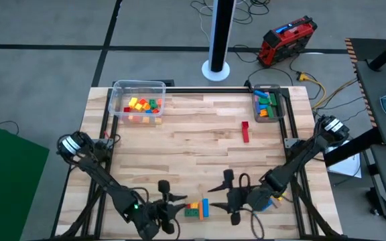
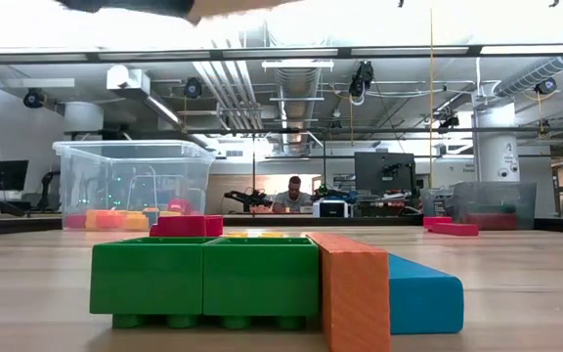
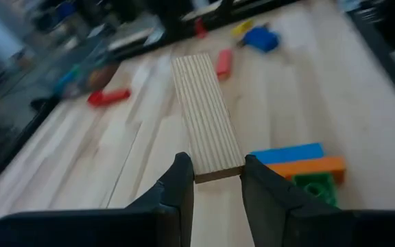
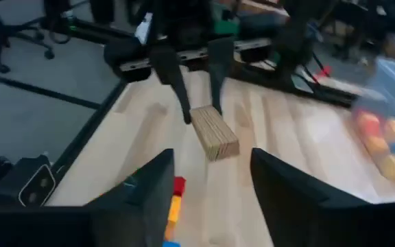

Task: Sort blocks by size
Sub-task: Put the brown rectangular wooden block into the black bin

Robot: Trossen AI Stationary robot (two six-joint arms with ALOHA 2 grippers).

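The table [image 1: 193, 140] is pale butcher-block with long, glossy staves and a dark metal frame. It stands on a grey floor beside a white pole [image 1: 218, 33] on a round base and a red tool case [image 1: 287, 40]. The low view looks into a workshop with bare ceiling ducts, where a person [image 2: 291, 197] sits at a far desk.

The left gripper [image 3: 218, 171] is at about 6 o'clock on the table. Its fingers are pinched on the end of a flat wooden slat [image 3: 204, 116] whose face shows fine, ply-like stripes. The right gripper [image 4: 211, 156] faces it from 5 o'clock, spread wide with nothing between its fingers.

Just beside the slat five blocks lie pressed together, a red and a yellow one among them. A studded green block [image 2: 203, 279] is made of two squarish halves, and next to it are an orange bar [image 2: 355, 293] and a smooth blue bar [image 2: 423, 293]. A red bar [image 1: 245, 132] lies alone toward 2 o'clock.

A clear tub [image 1: 138, 84] at 11 o'clock holds small yellow, red, orange and green cubes. A smaller clear bin [image 1: 278, 100] at 1 o'clock holds what look like longer blue, green and orange bars, though they are too small to tell for sure.
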